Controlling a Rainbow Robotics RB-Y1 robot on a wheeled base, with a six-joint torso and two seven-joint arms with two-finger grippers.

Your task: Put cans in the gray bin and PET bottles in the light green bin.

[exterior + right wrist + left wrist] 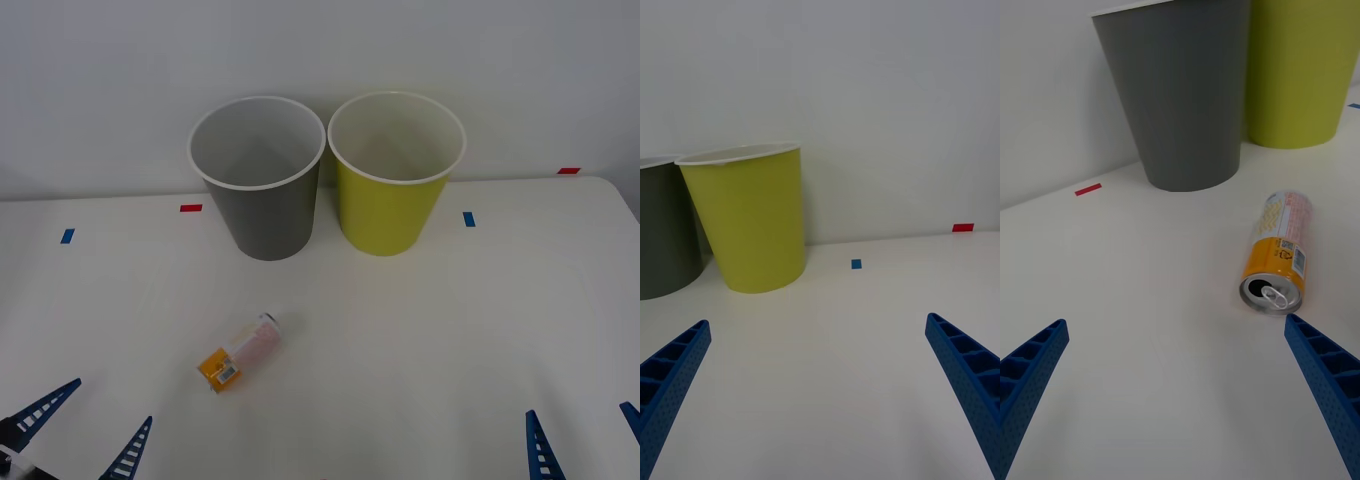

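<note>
A small can (1276, 251) is lying on its side on the table (450, 330), pull-tab end pointing at the left hand (1176, 397), which is nearest, fingers apart. The right hand (820, 397) is waiting, open too.

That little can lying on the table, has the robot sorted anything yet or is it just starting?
Nothing looks sorted yet. The gray bin and the light green bin both show bare pale insides from above. The can, pull-tab end visible, lies on its side on the table in front of the gray bin. The left gripper and right gripper hang open, holding nothing. Left: lift the can into the gray bin.
</note>
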